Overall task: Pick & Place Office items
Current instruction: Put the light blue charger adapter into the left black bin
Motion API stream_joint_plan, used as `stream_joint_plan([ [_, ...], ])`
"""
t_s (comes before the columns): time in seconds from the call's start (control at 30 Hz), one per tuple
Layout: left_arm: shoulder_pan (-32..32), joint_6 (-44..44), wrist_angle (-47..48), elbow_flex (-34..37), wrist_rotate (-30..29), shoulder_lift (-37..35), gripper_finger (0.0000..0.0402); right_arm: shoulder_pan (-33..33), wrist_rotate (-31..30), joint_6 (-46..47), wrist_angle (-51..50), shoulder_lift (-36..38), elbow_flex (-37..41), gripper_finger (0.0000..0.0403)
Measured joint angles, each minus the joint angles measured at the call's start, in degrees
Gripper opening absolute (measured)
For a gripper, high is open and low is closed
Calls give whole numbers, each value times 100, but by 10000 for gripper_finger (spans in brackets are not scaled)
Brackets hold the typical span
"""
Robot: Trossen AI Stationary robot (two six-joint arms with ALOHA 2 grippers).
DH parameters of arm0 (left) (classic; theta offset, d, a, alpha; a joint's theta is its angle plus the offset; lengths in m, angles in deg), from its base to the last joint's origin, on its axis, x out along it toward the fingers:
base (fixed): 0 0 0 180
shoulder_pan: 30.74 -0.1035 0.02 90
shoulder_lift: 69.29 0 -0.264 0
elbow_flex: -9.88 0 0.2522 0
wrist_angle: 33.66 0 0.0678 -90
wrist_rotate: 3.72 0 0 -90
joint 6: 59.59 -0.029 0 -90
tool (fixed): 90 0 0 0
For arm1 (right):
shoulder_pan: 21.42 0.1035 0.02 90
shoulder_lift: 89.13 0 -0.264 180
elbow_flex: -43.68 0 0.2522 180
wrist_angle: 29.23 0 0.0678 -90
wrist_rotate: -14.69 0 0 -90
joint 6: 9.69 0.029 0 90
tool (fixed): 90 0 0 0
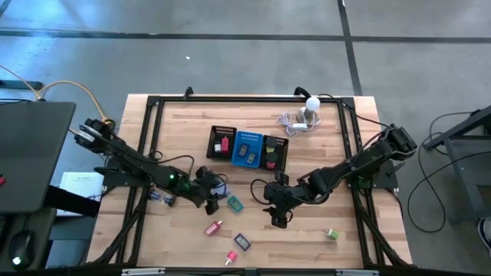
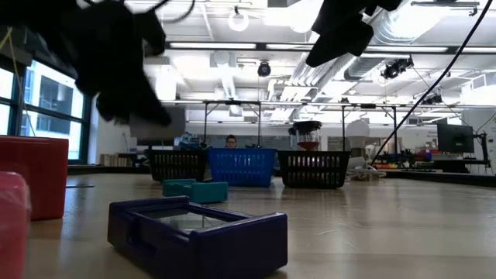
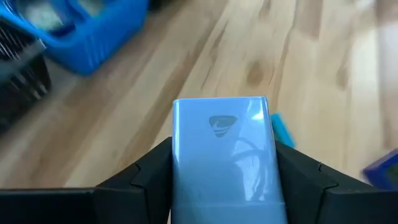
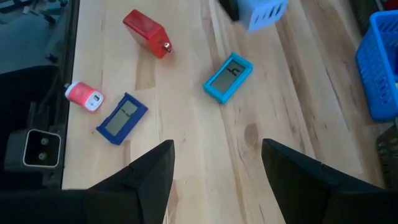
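Observation:
My left gripper (image 1: 211, 193) is shut on a light blue block (image 3: 224, 155) above the middle of the table; the block also shows in the right wrist view (image 4: 261, 12). My right gripper (image 4: 217, 168) is open and empty, hovering right of it (image 1: 278, 215). On the wood lie a teal piece (image 4: 228, 76), a dark blue piece (image 4: 122, 117), a red piece (image 4: 147, 32), a pink piece (image 4: 84, 96) and a green piece (image 1: 331, 234). My left gripper pinches the light blue block by its two long sides (image 3: 177, 168) between its two fingers (image 3: 146, 177). The block's far end sticks out past the fingertips. The block is lifted clear of the table.
The black mesh tray with a blue middle section (image 1: 249, 149) stands at the table's far middle. A white ball-topped gadget with a cable (image 1: 309, 111) stands at the far right. Bare wood lies between the tray and the grippers.

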State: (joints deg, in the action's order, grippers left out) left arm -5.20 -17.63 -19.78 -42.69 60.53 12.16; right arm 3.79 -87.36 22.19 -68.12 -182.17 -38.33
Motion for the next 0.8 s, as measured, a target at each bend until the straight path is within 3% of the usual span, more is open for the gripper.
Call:
stream_joint_plan([
  [0.37, -385, -896, 188, -9, -896, -1390, 203, 82, -289, 619, 208, -2, 496, 231],
  [0.6, -1717, -943, 727, -11, -258, -2008, 203, 82, -285, 691, 687, -2, 703, 231],
  [0.8, -2980, -943, 1081, -11, 474, -1863, 203, 82, -286, 658, 865, -2, 730, 231],
])
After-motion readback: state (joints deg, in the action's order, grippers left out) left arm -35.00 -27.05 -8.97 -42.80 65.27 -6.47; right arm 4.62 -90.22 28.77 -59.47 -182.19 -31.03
